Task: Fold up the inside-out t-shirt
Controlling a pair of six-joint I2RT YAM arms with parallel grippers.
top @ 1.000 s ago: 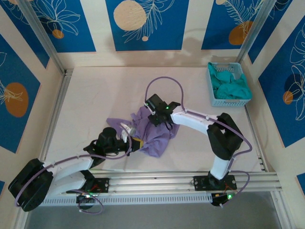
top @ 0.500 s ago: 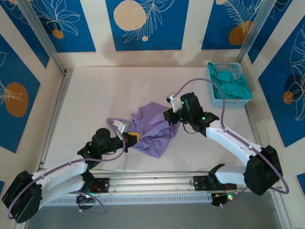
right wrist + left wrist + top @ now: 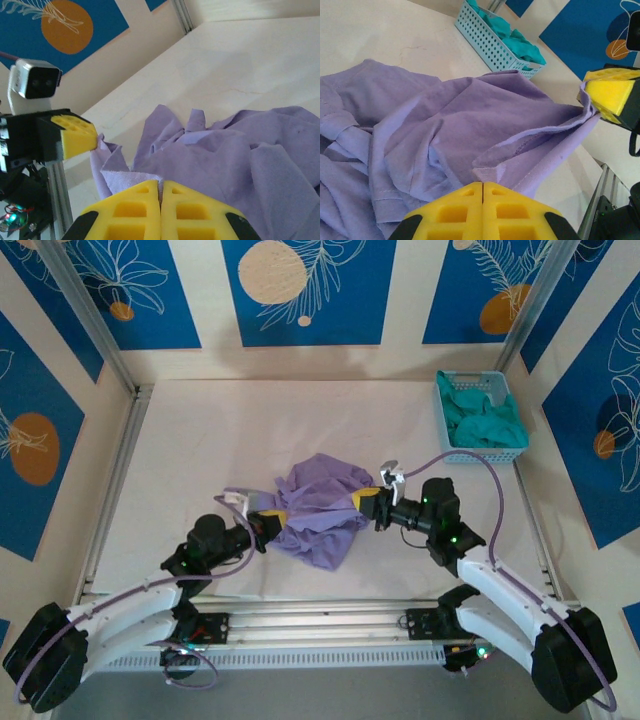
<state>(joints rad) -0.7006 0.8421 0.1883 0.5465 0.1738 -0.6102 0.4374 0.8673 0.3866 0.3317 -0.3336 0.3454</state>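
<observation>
The inside-out t-shirt (image 3: pixel 322 508) is a crumpled lavender heap at the middle of the table, stretched a little between the two grippers. My left gripper (image 3: pixel 274 523) is shut on its left edge; the left wrist view has a fold of the t-shirt (image 3: pixel 465 125) pinched between the yellow pads (image 3: pixel 455 212). My right gripper (image 3: pixel 368 505) is shut on the right edge, and the right wrist view has t-shirt (image 3: pixel 235 160) cloth caught between its pads (image 3: pixel 190 212). Each wrist view also catches the other gripper's yellow fingertip holding the cloth.
A light blue basket (image 3: pixel 446 443) with teal-green garments (image 3: pixel 485 420) stands at the back right corner, also in the left wrist view as the basket (image 3: pixel 485 42). Aluminium rails run along the table's left side and near edge.
My right arm has swung from over the shirt's middle to its right side, and its gripper has closed on the right edge. The left gripper has drawn slightly left, and the cloth has spread between them.
</observation>
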